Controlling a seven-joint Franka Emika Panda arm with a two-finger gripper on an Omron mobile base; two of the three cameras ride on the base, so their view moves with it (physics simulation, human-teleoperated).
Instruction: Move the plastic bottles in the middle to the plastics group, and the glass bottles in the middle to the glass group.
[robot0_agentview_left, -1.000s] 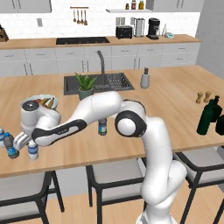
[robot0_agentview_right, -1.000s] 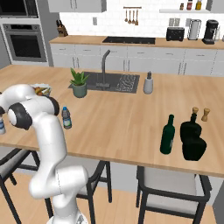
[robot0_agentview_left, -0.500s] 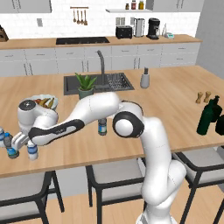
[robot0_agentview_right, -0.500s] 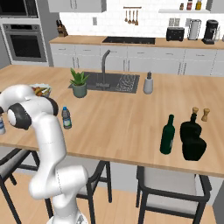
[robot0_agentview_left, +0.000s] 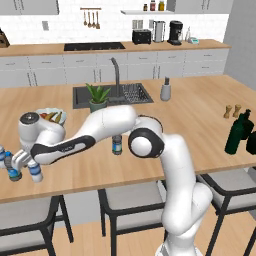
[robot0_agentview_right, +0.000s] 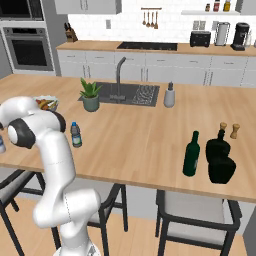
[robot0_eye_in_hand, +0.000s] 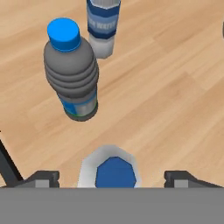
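My gripper (robot0_eye_in_hand: 113, 177) is open over the far left end of the island, fingertips (robot0_eye_in_hand: 44, 178) wide apart. Between them a small plastic bottle (robot0_eye_in_hand: 114, 171) with a blue cap stands on the wood, with a gap on each side. Just beyond it stand two bottles of the plastics group, a grey one (robot0_eye_in_hand: 73, 74) and a blue-labelled one (robot0_eye_in_hand: 103, 24). In the left base view the gripper (robot0_agentview_left: 22, 162) sits among these bottles (robot0_agentview_left: 35, 172). One plastic bottle (robot0_agentview_left: 117, 145) stands mid-counter. At the right, the tall green glass bottle (robot0_agentview_right: 191, 154) stands beside the near-black glass group (robot0_agentview_right: 220, 161).
A fruit bowl (robot0_agentview_left: 50, 115) sits behind the arm's elbow, with a potted plant (robot0_agentview_left: 98, 97) and the sink (robot0_agentview_left: 131, 93) further back. Two wooden shakers (robot0_agentview_right: 228, 130) stand behind the black bottles. A grey dispenser (robot0_agentview_right: 169, 95) stands by the sink. Stools line the near edge.
The jaws have opened and let go of the small bottle, which now stands on the counter. The arm has barely moved.
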